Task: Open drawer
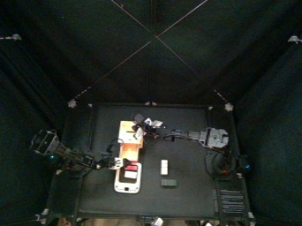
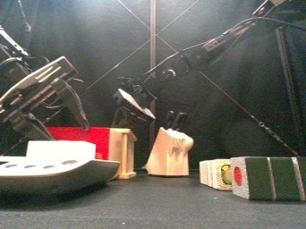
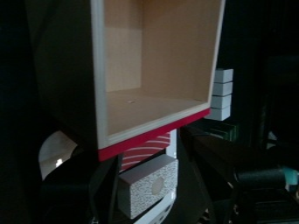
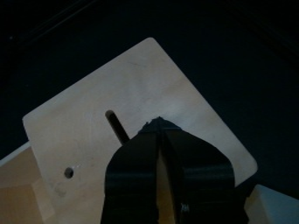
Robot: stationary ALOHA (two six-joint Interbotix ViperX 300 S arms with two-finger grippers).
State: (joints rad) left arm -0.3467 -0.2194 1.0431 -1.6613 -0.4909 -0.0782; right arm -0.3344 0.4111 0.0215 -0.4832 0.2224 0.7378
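The drawer (image 1: 127, 132) stands left of the table's middle, its tan body (image 2: 167, 152) behind its red-fronted tray (image 2: 91, 141). The tray (image 1: 127, 153) is slid out toward the front. My right gripper (image 1: 147, 129) reaches in from the right. In the right wrist view its jaws (image 4: 158, 131) are closed together on the body's tan panel (image 4: 93, 105), beside a dark slot. My left gripper (image 2: 50, 114) hangs over the tray with its jaws spread. The left wrist view looks into the empty tray (image 3: 152, 70).
A white container holding a red block and a white block lies just in front of the tray and sits near and large in the front view (image 2: 48, 165). A small white bar (image 1: 165, 165) and a dark block (image 1: 169, 182) lie to its right. Coloured blocks (image 2: 257, 175) stand front right.
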